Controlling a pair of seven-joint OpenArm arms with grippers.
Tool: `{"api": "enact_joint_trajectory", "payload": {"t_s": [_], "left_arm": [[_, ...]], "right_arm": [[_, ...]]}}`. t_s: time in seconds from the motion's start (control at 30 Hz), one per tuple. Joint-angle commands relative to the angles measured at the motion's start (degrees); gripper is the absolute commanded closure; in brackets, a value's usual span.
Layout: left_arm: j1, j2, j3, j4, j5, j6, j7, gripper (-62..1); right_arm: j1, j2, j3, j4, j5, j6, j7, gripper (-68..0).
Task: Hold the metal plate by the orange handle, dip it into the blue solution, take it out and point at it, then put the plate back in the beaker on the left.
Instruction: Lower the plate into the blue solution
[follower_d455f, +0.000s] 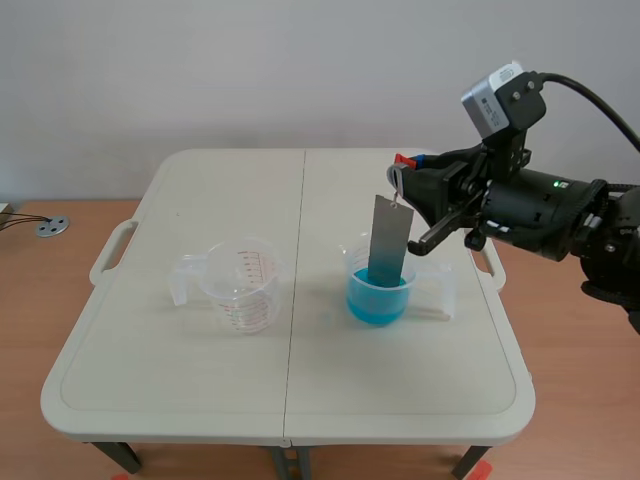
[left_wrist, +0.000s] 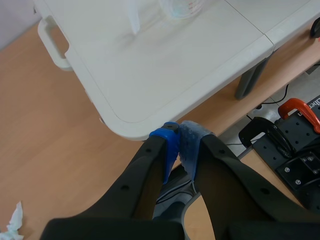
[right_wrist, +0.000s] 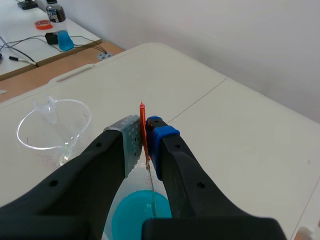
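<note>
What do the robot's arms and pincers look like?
The right arm is black, with a grey camera box, a black cable and a small green light. Both the left pincer and right pincer have thick black fingers, one pad blue, one grey and dotted.

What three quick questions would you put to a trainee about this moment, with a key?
1. True or false: the lower end of the metal plate is in the blue solution.
2. What does the right end effector grip? A. the orange handle B. a beaker's rim C. nothing
3. Fill in: the left end effector, just off a corner of the table, is ____ (open or shut).

Key: 1 true; 2 A; 3 shut.
</note>
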Motion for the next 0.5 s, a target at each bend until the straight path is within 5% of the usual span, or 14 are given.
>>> {"api": "enact_joint_trajectory", "payload": {"t_s": [0.0, 0.47], "left_arm": [[0.13, 0.44, 0.0, 0.42, -0.57, 0.11, -1.01, -2.1], [0.13, 0.44, 0.0, 0.44, -0.35, 0.09, -0.85, -2.1]], "right_arm": [[0.7, -0.04, 0.35, -0.2, 0.13, 0.66, 1.92, -1.5], [0.7, -0.04, 0.35, -5.62, -6.51, 0.66, 6.95, -1.5]]}}
